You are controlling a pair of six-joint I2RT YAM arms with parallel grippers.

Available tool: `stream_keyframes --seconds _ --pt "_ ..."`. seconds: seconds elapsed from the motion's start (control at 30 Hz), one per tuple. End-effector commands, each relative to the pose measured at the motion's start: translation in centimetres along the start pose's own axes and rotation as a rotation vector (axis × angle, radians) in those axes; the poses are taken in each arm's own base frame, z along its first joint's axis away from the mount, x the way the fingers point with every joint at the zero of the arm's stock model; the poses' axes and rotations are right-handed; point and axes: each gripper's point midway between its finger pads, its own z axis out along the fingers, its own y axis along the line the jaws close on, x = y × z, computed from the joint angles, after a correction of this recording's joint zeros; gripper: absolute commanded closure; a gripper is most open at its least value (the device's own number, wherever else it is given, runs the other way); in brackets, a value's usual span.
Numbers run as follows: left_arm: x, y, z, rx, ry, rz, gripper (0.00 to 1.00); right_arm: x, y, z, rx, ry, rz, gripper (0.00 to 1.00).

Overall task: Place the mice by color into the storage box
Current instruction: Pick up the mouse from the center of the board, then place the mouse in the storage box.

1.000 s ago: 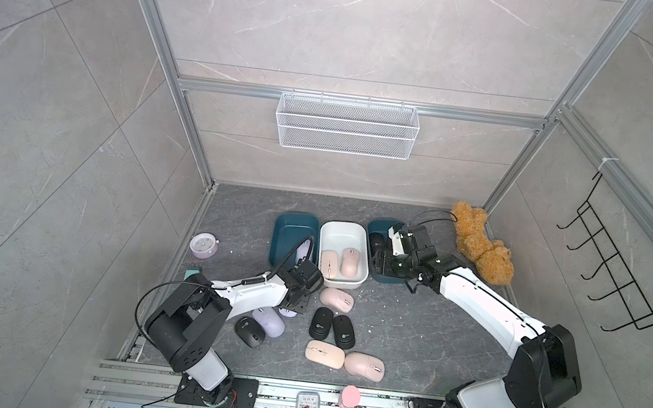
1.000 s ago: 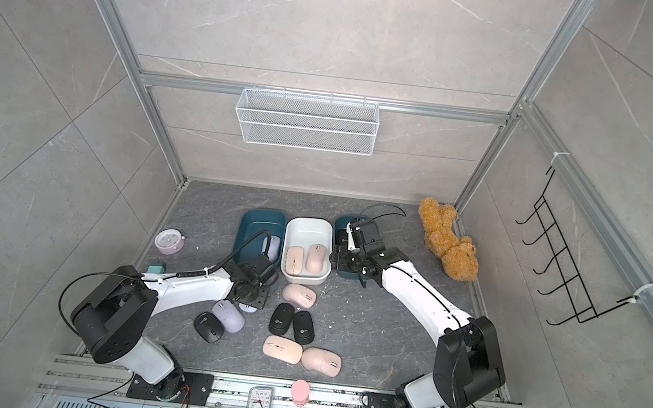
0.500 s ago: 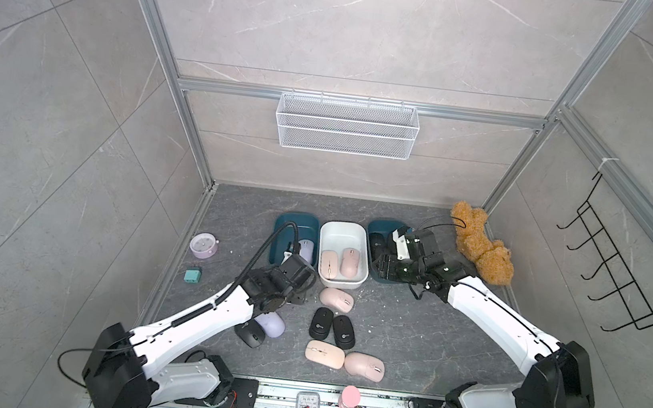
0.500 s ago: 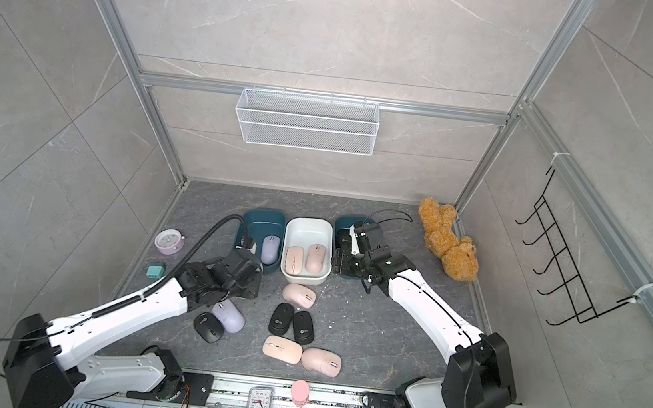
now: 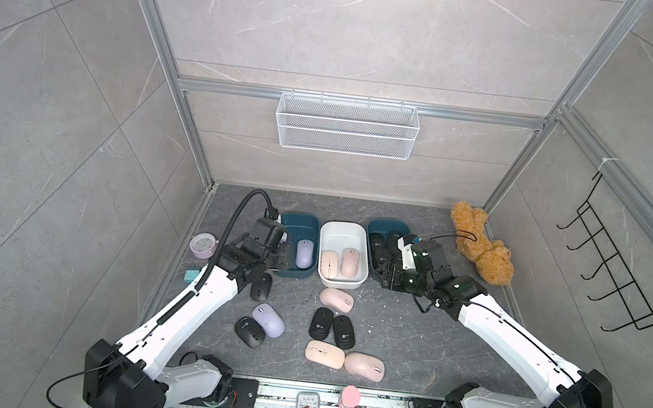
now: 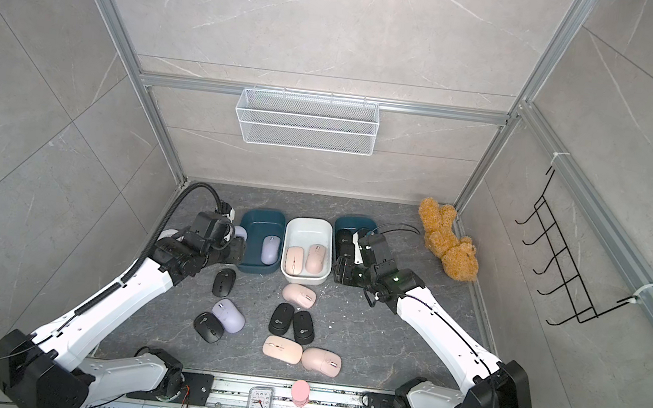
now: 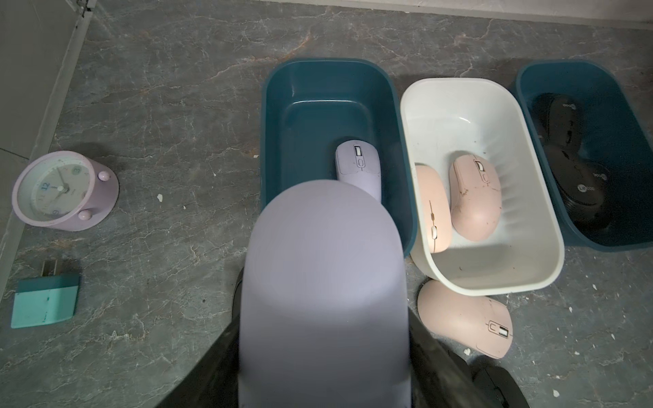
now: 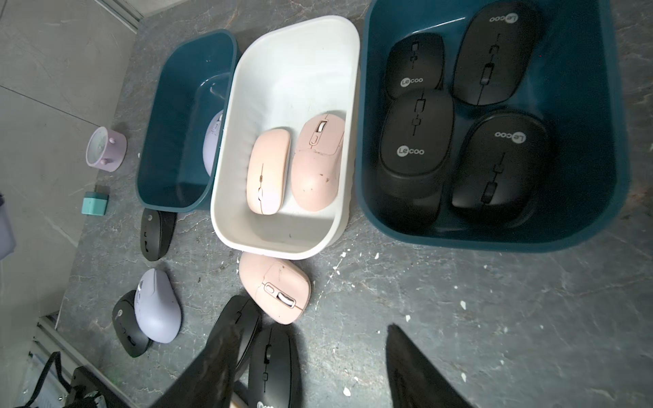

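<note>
While the top views hide the grip, the wrist cams sort it out. Along the back edge of the grey marbled tabletop (image 5: 426, 342) sit a left dark teal plastic box (image 5: 301, 227), a white plastic box (image 5: 344, 232) and a right dark teal plastic box (image 5: 385, 227). The left gripper (image 7: 323, 353) is clamped on a smooth lavender oval mouse (image 7: 323, 265) at the left box's front left corner, over the rim I think. The right gripper (image 8: 314, 328) has its jaws spread apart above the tabletop in front of the right box. That box holds four matte black oval mice (image 8: 417, 134); the white one two pale pink oval mice (image 5: 350, 262); the left one a second lavender mouse (image 5: 304, 253). Loose mid-tabletop: a pink mouse (image 5: 336, 299) in front of the white box, two black mice (image 5: 321, 323), two more pink mice (image 5: 324, 354) toward the front edge, a lavender mouse (image 5: 269, 319) touching a black mouse (image 5: 249, 331), another black one (image 5: 261, 287) beside the left arm. By the left edge: a round lavender alarm clock (image 5: 201, 245), a small teal square block (image 5: 191, 274).
</note>
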Motion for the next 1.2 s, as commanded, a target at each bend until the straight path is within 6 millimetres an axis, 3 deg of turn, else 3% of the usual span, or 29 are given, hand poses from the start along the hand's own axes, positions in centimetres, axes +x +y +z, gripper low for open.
stream_keyframes --seconds 0.0,0.27,0.47,0.63,0.8,1.17 --pt "-3.3 -1.9 -0.2 0.093 -0.072 0.024 0.54 0.6 -0.1 -0.5 0.007 -0.004 0.015 0.33" --pt "-3.8 -2.6 3.5 0.108 -0.002 0.014 0.55 0.9 -0.1 -0.7 -0.001 -0.013 0.026 0.33" --pt "-3.6 -2.7 7.6 0.127 0.084 -0.012 0.57 1.3 -0.6 -1.2 0.013 -0.03 0.045 0.33" --pt "-3.4 -2.0 10.5 0.108 0.117 -0.024 0.58 1.3 -0.9 -0.4 0.039 -0.013 0.028 0.33" --pt "-2.9 -1.4 12.4 0.097 0.133 -0.05 0.58 1.7 -0.3 0.9 -0.005 0.017 0.034 0.33" --pt "-1.3 0.0 15.7 0.014 0.193 -0.048 0.59 3.1 -1.1 2.4 0.011 0.055 0.042 0.33"
